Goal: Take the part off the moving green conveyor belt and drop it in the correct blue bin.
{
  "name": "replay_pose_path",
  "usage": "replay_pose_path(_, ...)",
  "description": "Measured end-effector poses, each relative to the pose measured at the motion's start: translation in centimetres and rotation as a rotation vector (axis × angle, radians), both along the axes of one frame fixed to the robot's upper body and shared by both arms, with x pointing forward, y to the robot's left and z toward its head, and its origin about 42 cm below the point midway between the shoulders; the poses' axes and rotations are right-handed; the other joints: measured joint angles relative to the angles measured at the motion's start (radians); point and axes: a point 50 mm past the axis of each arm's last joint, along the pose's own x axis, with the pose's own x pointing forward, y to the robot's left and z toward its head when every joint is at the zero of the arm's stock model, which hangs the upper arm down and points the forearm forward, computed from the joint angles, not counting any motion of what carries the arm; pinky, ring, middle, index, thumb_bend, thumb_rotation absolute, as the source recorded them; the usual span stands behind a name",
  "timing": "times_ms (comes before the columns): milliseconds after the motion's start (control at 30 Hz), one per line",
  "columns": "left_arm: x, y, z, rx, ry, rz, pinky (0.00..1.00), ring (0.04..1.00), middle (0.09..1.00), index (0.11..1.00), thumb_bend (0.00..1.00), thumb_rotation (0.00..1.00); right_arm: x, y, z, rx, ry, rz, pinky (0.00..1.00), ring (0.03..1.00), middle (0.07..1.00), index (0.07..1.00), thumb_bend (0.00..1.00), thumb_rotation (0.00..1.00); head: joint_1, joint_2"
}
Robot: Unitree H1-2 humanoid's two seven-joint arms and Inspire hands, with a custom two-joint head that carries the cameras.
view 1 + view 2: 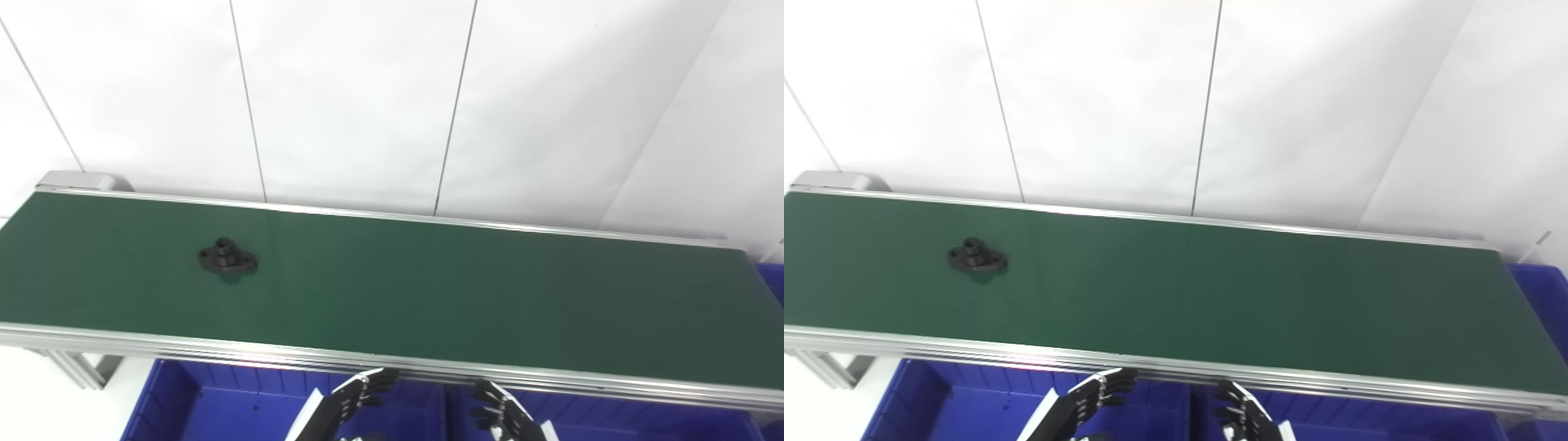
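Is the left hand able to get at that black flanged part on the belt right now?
Probably yes. The left hand sits open below the belt's near rail, holding nothing, and the black flanged part lies alone on the green conveyor belt up and to its left, with nothing between them.

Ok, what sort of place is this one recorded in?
Likely a mock factory sorting station: a green belt in an aluminium frame carries one black part, blue bins sit below its near edge, and plain white panels close it off behind.
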Motion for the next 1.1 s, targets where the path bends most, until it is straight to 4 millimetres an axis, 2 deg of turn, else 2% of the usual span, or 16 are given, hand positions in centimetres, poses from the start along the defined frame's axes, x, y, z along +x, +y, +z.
replay_pose_path(433,0.2,-1.0,0.5,-0.012,-0.012,0.005,0.78,0.828,0.836,0.797,0.87,0.74,0.1,-0.7,0.0,-0.009,0.0,0.003,0.73,0.772,0.84,0.862,0.72,0.97,0.02,0.026)
replay_pose_path(967,0.2,-0.9,0.5,-0.015,-0.01,0.007,0.78,0.818,0.83,0.797,0.86,0.73,0.2,-0.4,0.3,-0.009,-0.011,0.006,0.72,0.767,0.843,0.873,0.76,0.97,0.003,0.029)
replay_pose_path(1100,0.3,-0.9,0.4,-0.014,-0.008,0.007,0.79,0.828,0.835,0.799,0.86,0.73,0.0,-0.3,1.9,-0.035,-0.073,0.019,0.7,0.762,0.831,0.858,0.74,0.98,-0.005,0.028)
